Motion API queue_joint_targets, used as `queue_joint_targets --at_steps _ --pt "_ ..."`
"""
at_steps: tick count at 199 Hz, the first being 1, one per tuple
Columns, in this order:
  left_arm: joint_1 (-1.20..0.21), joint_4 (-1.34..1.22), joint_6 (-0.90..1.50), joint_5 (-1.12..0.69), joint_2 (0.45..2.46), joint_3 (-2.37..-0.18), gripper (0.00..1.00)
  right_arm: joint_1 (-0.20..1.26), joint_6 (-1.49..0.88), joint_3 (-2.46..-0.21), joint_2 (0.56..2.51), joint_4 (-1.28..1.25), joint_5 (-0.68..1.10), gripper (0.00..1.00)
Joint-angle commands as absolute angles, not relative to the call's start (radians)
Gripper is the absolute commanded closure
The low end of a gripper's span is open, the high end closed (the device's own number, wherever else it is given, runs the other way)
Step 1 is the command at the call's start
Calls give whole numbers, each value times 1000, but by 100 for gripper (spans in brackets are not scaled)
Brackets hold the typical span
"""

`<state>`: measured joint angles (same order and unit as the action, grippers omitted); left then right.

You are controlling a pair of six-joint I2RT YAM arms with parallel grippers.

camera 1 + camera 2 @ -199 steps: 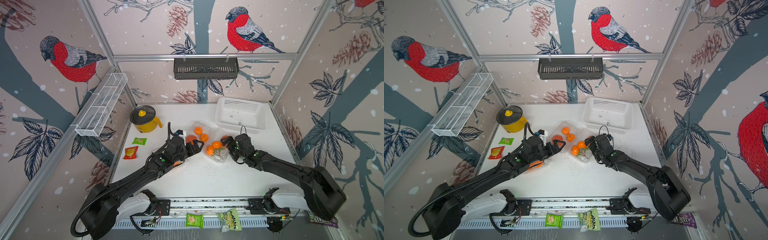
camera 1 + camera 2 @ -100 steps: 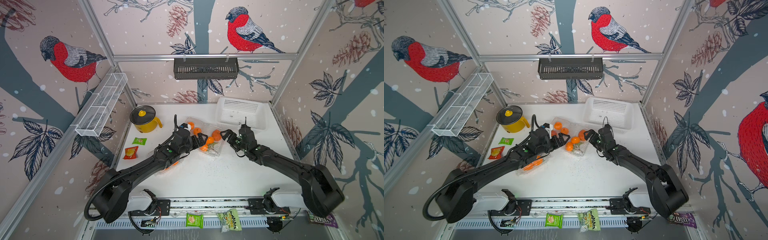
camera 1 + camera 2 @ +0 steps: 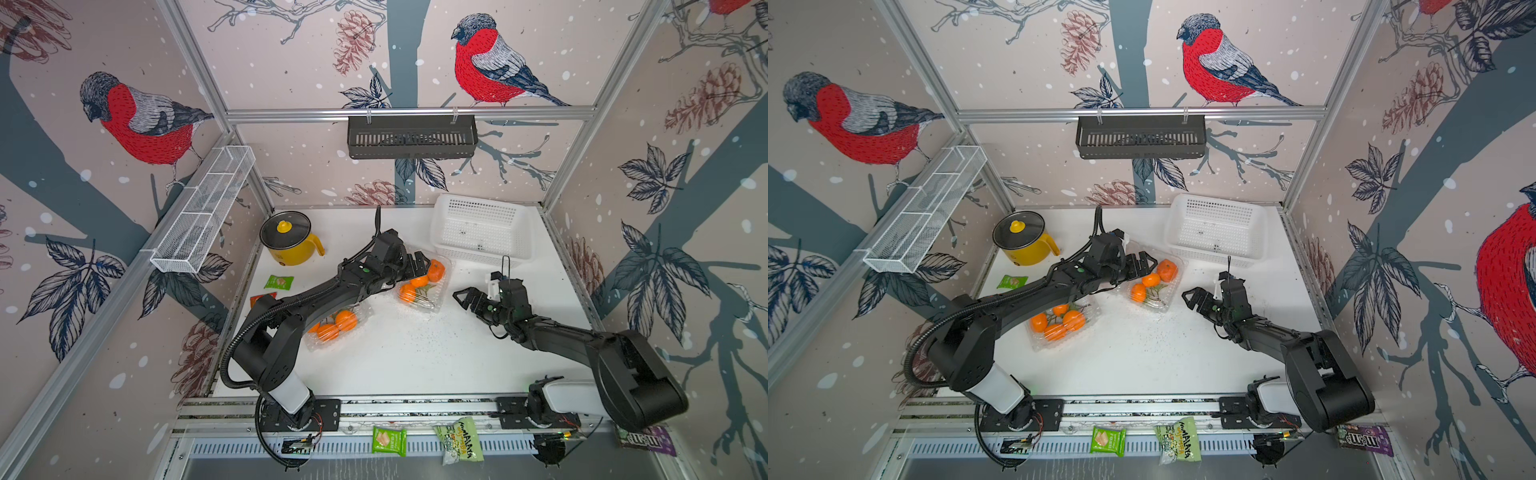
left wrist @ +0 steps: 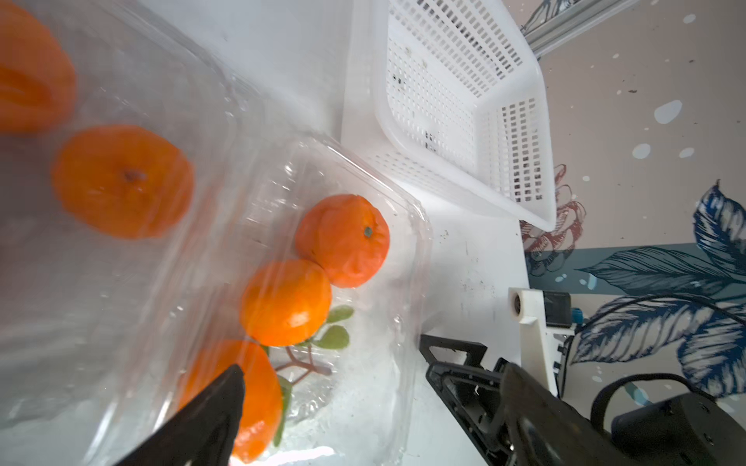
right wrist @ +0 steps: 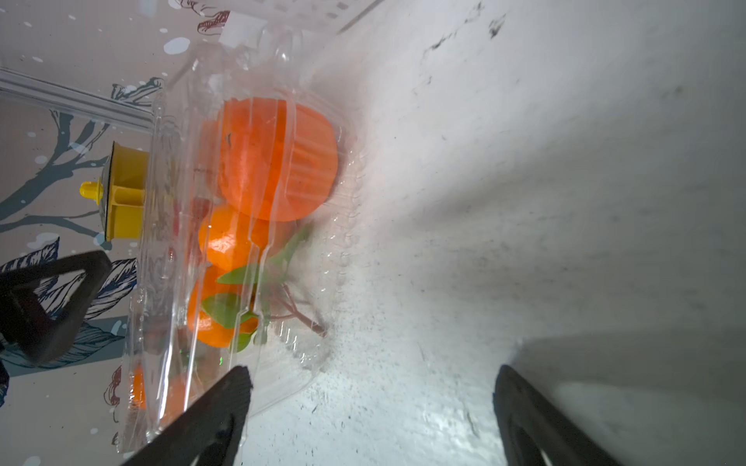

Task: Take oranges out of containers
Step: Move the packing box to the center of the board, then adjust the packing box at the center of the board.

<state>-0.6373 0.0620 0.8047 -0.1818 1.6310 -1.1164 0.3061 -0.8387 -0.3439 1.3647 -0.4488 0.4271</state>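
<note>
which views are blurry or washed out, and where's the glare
left wrist view: one orange is hazy behind clear plastic, another orange is crisp, the white basket is nearly blown out; right wrist view: the table is smeared and washed out, with glare streaks on the clear container; both top views: sharp and evenly lit.

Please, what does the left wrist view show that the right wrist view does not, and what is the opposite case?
Only the left wrist view shows the perforated inside of the white basket and the right gripper seen from outside. Only the right wrist view shows the yellow pot behind the clear plastic, and a wide bare stretch of the table beyond that gripper's open fingers. Both views show the clear container holding oranges with green leaves.
</note>
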Motion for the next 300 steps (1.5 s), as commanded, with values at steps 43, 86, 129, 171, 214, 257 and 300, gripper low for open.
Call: queue_joint_targets --at_steps 43,86,129,171,214,257,300 --pt "-572 112 770 -254 1736 -1175 2 341 -874 -356 1295 -654 511 6" --pt "-574 92 790 -303 1780 -1207 2 356 -931 -397 1349 -711 530 8" --pt "-574 88 804 -326 1758 -1209 2 374 -969 -417 1432 -810 564 9" --pt "-574 64 821 -366 1772 -1207 2 380 -943 -432 1383 -721 533 8" --pt "-572 105 811 -353 1765 -1248 2 370 -947 -424 1436 -739 533 8" --pt "-560 148 792 -333 1718 -1256 2 365 -944 -414 1440 -755 547 8" --pt "-571 92 831 -388 1767 -1235 2 364 -958 -420 1461 -768 548 7"
